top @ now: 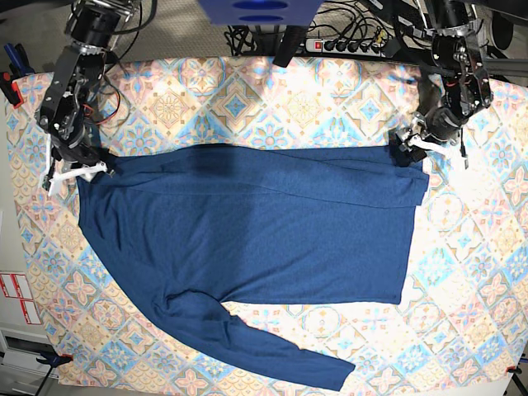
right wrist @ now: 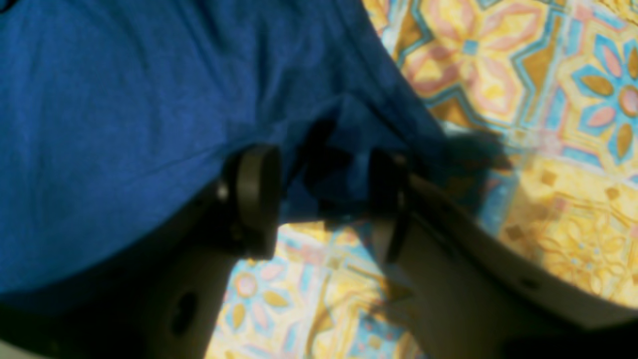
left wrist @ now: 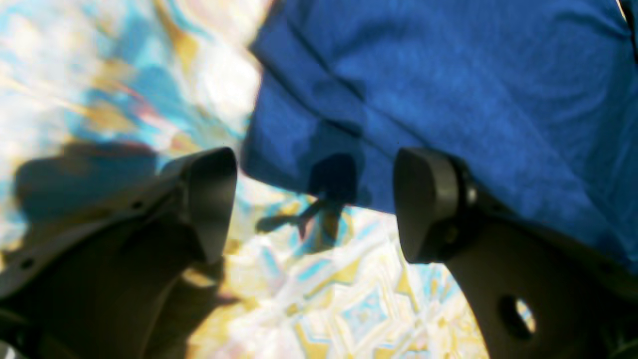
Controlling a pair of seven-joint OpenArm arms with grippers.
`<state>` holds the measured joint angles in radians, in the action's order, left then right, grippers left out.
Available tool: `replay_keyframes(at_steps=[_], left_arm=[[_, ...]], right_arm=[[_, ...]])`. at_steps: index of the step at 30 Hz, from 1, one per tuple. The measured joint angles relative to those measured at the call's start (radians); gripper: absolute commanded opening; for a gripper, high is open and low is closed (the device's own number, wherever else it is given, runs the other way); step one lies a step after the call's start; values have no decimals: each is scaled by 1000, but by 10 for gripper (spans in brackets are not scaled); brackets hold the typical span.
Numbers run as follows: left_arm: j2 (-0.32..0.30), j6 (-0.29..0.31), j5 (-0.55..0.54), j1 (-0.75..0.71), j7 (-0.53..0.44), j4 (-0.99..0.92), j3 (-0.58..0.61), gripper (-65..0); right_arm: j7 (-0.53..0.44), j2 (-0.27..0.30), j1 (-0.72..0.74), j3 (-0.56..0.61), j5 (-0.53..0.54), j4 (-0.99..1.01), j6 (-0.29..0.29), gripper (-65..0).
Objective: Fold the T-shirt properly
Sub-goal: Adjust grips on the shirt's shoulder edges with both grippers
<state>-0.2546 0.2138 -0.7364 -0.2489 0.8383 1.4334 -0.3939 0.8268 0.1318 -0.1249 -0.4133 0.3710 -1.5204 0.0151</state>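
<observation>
T-shirt point(top: 247, 223) spread flat, patterned tablecloth point(top: 470, 272) beneath

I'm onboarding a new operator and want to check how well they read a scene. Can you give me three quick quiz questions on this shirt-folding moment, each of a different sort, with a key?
1. True or false: the left gripper is clamped on the T-shirt.
2. Multiple choice: in the base view, the one sleeve lying spread out points toward the
A. top left
B. bottom right
C. top right
3. Fill in: the shirt lies on a patterned ____.

Key
1. False. Its jaws stand apart, with tablecloth showing between them.
2. B
3. tablecloth
</observation>
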Motion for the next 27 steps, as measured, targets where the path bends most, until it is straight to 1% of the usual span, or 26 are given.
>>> replay_keyframes(at_steps=[9, 14, 16, 17, 20, 22, 23, 25, 26, 27], left_arm=[[34, 5, 11, 9, -16, -13, -2, -170], [35, 16, 10, 85, -36, -106, -5, -172], [36, 17, 9, 99, -39, -122, -5, -194], [35, 19, 10, 99, -43, -122, -5, -218], [35, 16, 14, 99, -45, -126, -5, -341], [36, 14, 15, 104, -34, -127, -5, -450], [36, 8, 19, 105, -29, -130, -4, -524], [36, 8, 19, 107, -9, -132, -2, -622], [39, 8, 17, 107, -13, -133, 0, -650], [41, 8, 18, 107, -12, -133, 0, -650]], right_arm=[[0, 2, 0, 0, 0, -1, -1, -375], [-1, 2, 0, 0, 0, -1, -1, -375], [0, 1, 0, 0, 0, -1, -1, -375], [0, 1, 0, 0, 1, -1, 0, -375], [-1, 2, 0, 0, 0, -1, -1, -375], [0, 1, 0, 0, 0, -1, -1, -375], [0, 1, 0, 0, 0, -1, 0, -375], [0, 2, 0, 0, 0, -1, -1, -375], [0, 2, 0, 0, 0, -1, -1, -375], [0, 2, 0, 0, 0, -1, -1, -375]])
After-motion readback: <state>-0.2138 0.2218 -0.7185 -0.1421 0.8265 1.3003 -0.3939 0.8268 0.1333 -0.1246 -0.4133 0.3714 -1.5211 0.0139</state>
